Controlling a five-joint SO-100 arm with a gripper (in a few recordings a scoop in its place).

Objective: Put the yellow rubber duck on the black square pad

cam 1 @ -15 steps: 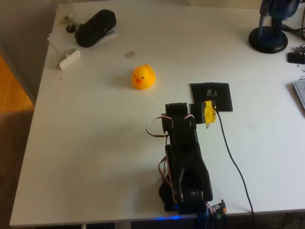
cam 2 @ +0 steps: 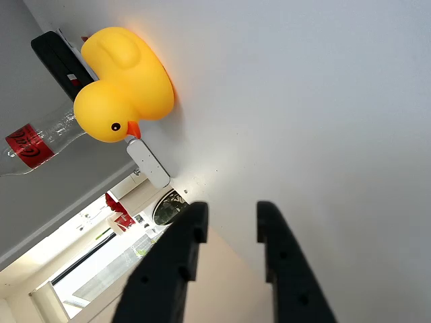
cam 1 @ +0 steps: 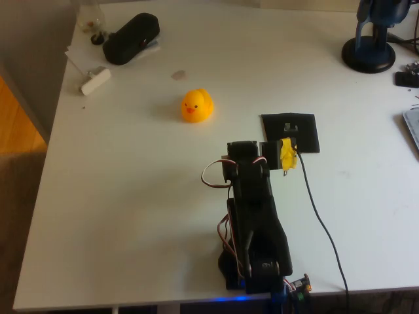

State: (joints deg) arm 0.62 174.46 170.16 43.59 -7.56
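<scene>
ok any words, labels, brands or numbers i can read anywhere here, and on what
No text can be read in these pictures.
Clear bottle in the wrist view: a red label with dark markings, too blurred to read.
Black square pad in the overhead view: a faint mark at its centre, too small to make out.
Yellow rubber duck, black case and pincer: no lettering visible.

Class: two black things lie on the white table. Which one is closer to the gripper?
The black square pad: thin and flat, it lies right beside the gripper. The bulky rounded black case sits far off at the table's top-left corner.
</scene>
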